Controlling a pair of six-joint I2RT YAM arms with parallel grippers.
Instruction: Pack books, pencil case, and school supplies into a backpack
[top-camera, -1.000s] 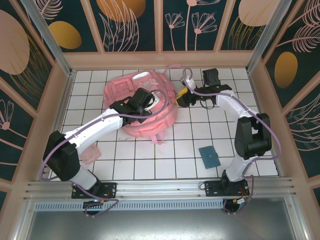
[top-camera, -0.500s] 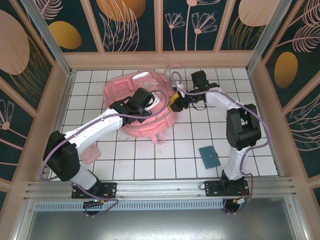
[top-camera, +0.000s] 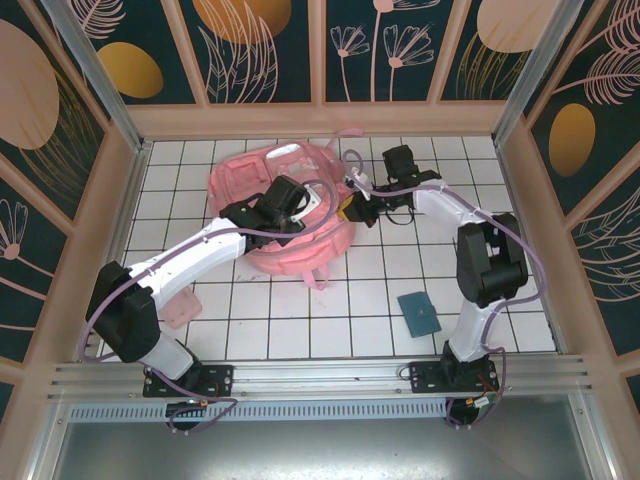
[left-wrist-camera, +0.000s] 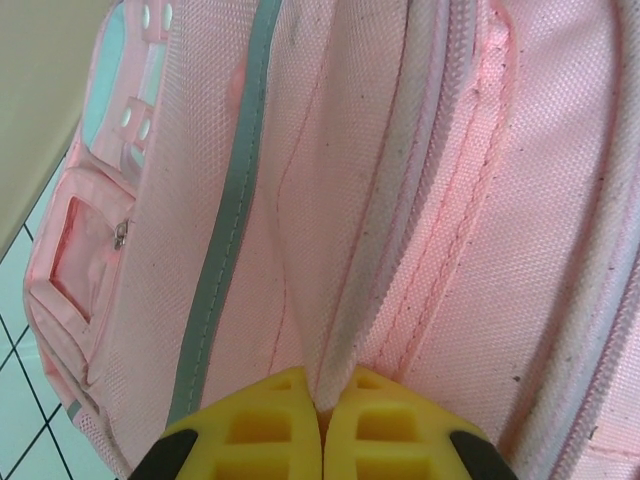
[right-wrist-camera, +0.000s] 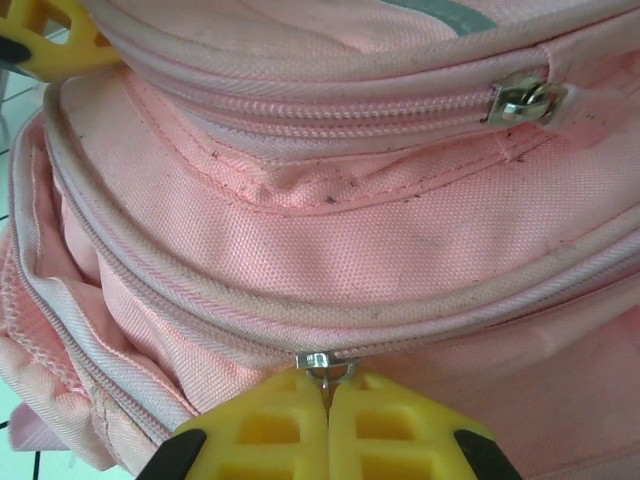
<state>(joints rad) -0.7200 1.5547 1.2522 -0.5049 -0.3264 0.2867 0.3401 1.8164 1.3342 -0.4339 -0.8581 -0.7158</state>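
The pink backpack (top-camera: 270, 195) lies at the back middle of the tiled floor. My left gripper (top-camera: 303, 203) rests on top of it, shut on a fold of its pale-edged fabric (left-wrist-camera: 345, 330); the yellow fingers (left-wrist-camera: 250, 430) pinch the fold. My right gripper (top-camera: 349, 210) is at the backpack's right edge, shut on the metal zipper pull (right-wrist-camera: 326, 366) of the long main zipper (right-wrist-camera: 180, 305). A second zipper pull (right-wrist-camera: 522, 102) sits on a closed zipper higher up. The books are out of view.
A flat teal thing (top-camera: 418, 312) lies on the tiles at the front right. A flat pink pouch (top-camera: 182, 306), maybe the pencil case, lies partly under my left arm. Wooden walls (top-camera: 320, 120) fence the floor on three sides.
My right gripper has moved left to the backpack's edge and shut on the zipper pull. My left gripper has kept its hold on the fabric.
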